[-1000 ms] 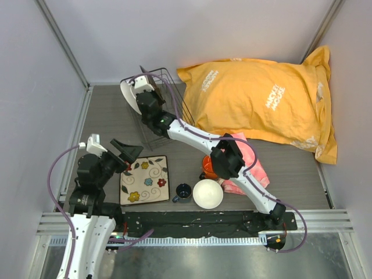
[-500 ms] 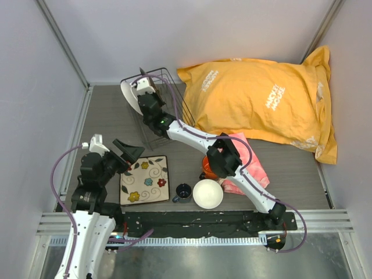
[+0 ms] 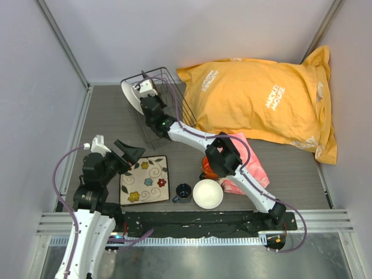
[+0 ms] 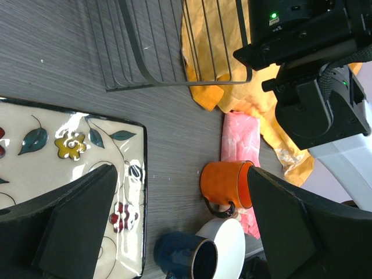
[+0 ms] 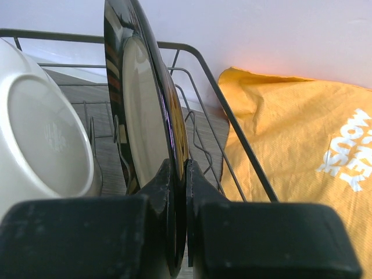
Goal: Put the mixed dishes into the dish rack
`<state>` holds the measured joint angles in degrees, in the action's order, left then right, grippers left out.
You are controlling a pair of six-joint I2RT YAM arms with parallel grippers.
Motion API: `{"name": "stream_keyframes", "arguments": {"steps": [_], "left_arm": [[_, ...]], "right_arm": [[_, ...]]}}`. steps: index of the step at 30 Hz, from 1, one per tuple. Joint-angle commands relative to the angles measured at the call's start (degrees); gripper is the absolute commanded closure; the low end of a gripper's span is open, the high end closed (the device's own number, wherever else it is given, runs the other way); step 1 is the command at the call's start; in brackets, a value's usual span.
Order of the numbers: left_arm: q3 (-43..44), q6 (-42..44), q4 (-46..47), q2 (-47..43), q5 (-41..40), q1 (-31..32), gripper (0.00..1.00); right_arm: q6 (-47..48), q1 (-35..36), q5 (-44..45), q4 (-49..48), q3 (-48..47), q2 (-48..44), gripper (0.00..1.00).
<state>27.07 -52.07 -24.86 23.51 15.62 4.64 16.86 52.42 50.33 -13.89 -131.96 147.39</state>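
**A:** Right fingers point(image 5: 261, 238) are pressed almost together, pinching the rim of the dark-rimmed plate point(image 5: 145, 116). We log the right gripper point(image 5: 186, 170) as gripping it.

**B:** Agreed. The plate stands on edge inside the dish rack point(image 5: 235, 124), just beside a white plate point(image 5: 46, 139) that is also upright in there.

**A:** Pose: the right arm point(image 3: 192, 135) stretches diagonally from its near-right base to the rack at far left.

**B:** On the left gripper point(image 4: 181, 170) we see jaws spread wide with nothing between them. It hovers over the far edge of the square tray point(image 4: 58, 145).

**A:** The left arm point(image 3: 87, 197) is folded at near left, wrist aimed toward the tray.

**B:** On the table, outside the rack, we have the tray, the orange mug point(image 4: 224, 180), the dark-blue cup point(image 4: 186, 256) and the white bowl point(image 4: 229, 244). The cup is just beside the bowl, and the mug is next to the pink cloth point(image 4: 238, 133).

**A:** The yellow bag point(image 3: 261, 99) lies against the rack's right side.

**B:** Hidden bits: in the right wrist view the fingers cover the plate's lower edge, so we cannot tell whether it sits on the rack base. From the top view the wrist covers most of that plate, and the right arm's elbow covers part of the mug.
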Motion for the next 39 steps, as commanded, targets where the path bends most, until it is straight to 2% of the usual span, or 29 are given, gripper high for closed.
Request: {"name": "stream_keyframes", "arguments": {"steps": [1, 5, 8, 9, 11, 14, 20, 24, 27, 28, 29, 30, 32, 34, 35, 36, 37, 39], "left_arm": [[-0.44, 0.13, 3.15, -0.22, 0.64, 0.1, 0.0], [-0.88, -0.31, 3.33, -0.39, 0.64, 0.1, 0.0], [-0.97, -0.4, 3.33, -0.3, 0.73, 0.1, 0.0], [-0.88, -0.4, 3.42, -0.22, 0.73, 0.1, 0.0], [-0.7, -0.22, 2.98, -0.39, 0.56, 0.1, 0.0], [-1.23, -0.22, 2.71, -0.92, -0.49, 0.1, 0.0], [-0.97, -0.4, 2.54, -0.57, -1.2, 0.1, 0.0], [-0.62, -0.31, 1.75, -0.39, -2.25, 0.1, 0.0], [-0.79, -0.05, 0.7, -0.48, -3.66, 0.1, 0.0], [-0.7, -0.13, 0.26, -0.57, -4.19, 0.1, 0.0], [-0.79, 0.04, -0.18, -0.74, -4.71, 0.1, 0.0], [-0.79, 0.22, -0.88, -1.0, -5.07, 0.1, 0.0], [-0.97, 0.13, -1.33, -1.44, -6.21, 0.1, 0.0], [-1.06, 0.39, -2.03, -1.71, -7.43, 0.01, 0.0], [-0.97, 0.48, -2.38, -1.62, -7.79, 0.01, 0.0], [-0.62, 0.74, -3.25, -1.54, -8.32, 0.1, 0.0], [-0.35, 0.83, -3.61, -1.27, -8.76, 0.1, 0.0], [0.17, 0.75, -3.96, -1.36, -9.73, 0.1, 0.0]], "right_arm": [[-2.63, -0.39, -1.02, -9.4, 0.3, -2.64, 0.97], [-2.45, -0.48, -1.19, -9.75, 1.0, -2.81, 0.83], [-2.27, -0.48, -1.72, -9.93, 1.7, -3.69, 0.54], [-2.19, -0.39, -2.07, -9.93, 1.88, -4.13, 0.39], [-2.01, -0.39, -2.6, -10.1, 3.11, -5.96, 0.27], [-1.57, -0.39, -3.48, -10.71, 5.22, -8.77, 0.18], [-2.45, -0.04, -3.83, -14.13, 14.7, -15.89, 0.06], [-3.5, 0.92, -4.18, -16.87, 25.24, -27.29, 0.04], [-7.27, 1.71, -4.44, -14.69, 34.29, -37.48, 0.03], [-9.63, 1.8, -4.36, -12.33, 37.88, -39.79, 0.03], [-12.35, 1.8, -3.92, -5.69, 39.48, -42.08, 0.03], [-19.78, 1.63, -3.92, -1.97, 40.98, -44.88, 0.03], [-25.45, 1.72, -6.28, 6.89, 47.3, -52.18, 0.03], [-34.33, 1.72, -13.73, 11.84, 53.09, -57.8, 0.03], [-37.22, 1.63, -16.55, 16.83, 54.6, -58.88, 0.03], [-39.6, 1.63, -22.23, 19.14, 56.79, -59.67, 0.03], [-44.5, 1.63, -24.72, 21.08, 57.95, -60.2, 0.03], [-48.13, 1.54, -30.7, 23.64, 60.67, -61.26, 0.05]]}}
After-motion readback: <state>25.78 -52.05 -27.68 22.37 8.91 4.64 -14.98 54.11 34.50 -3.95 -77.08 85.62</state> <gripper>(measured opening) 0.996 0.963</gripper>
